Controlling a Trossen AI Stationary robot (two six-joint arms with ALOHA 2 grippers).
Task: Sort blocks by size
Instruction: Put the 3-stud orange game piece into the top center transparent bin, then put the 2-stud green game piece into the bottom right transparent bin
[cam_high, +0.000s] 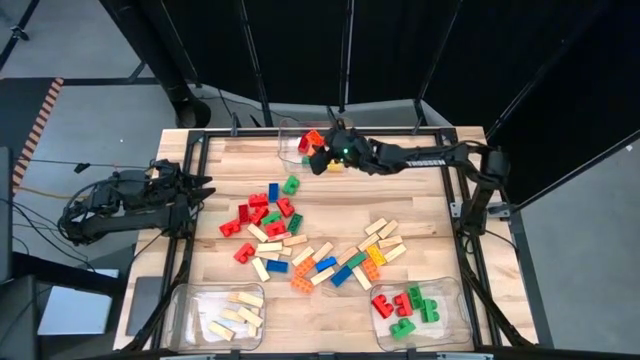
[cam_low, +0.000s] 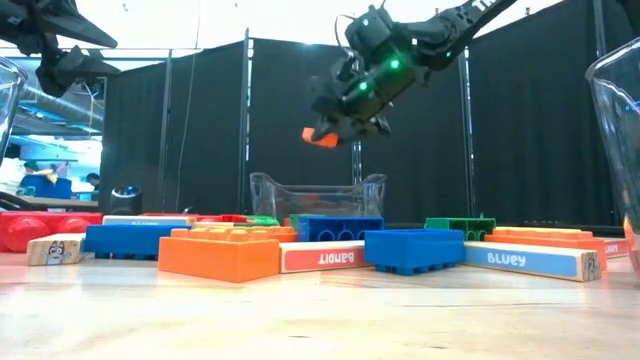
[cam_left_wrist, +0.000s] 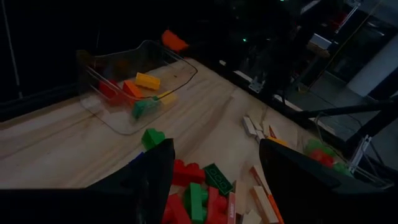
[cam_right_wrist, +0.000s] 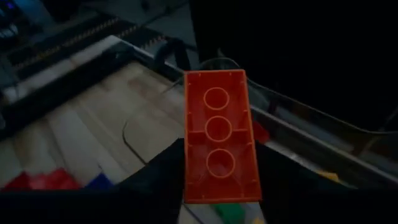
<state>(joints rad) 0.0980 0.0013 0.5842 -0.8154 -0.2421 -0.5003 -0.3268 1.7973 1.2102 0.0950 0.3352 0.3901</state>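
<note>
My right gripper reaches over the far middle of the table and is shut on an orange studded brick. It hangs above a clear bin that holds a few coloured bricks. Loose red, green, blue, orange bricks and tan wooden bars lie on the table's middle. My left gripper is open and empty at the table's left edge. The left wrist view shows red and green bricks in front of its fingers. My right gripper pinches the orange brick by its two long sides between its two fingers, at the brick's end nearest the wrist. The brick's hollow underside faces the wrist camera. The brick sticks out beyond the fingers, tilted, lifted clear above the bin.
A clear bin with tan wooden bars stands at the near left. A clear bin with red and green bricks stands at the near right. A dark metal frame runs around the table's edges.
</note>
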